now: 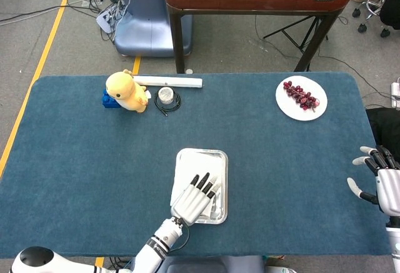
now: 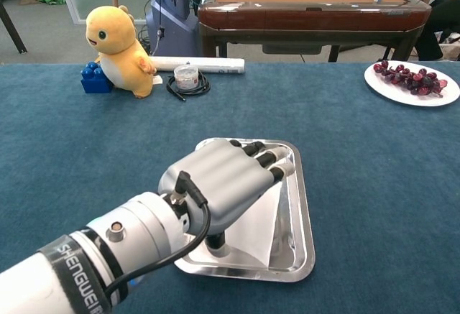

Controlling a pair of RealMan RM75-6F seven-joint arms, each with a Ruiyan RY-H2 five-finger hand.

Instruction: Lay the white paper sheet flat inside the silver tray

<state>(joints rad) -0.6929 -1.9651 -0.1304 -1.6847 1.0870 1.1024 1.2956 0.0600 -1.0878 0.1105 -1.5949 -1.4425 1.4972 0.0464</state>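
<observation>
White paper sheet (image 2: 260, 222) seen inside silver tray (image 2: 303, 206), covered by left hand (image 2: 224, 181); actual grip cannot be told. Sheet judged light, limp, crease-prone: best pressed at centre. Right hand (image 1: 382, 182) spread, empty, far off

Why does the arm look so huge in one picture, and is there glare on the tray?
Chest view: the left hand sits close to the lens, so it looks oversized; the tray shows bright reflections. Head view: even lighting, tray small, hand normal-sized.
</observation>
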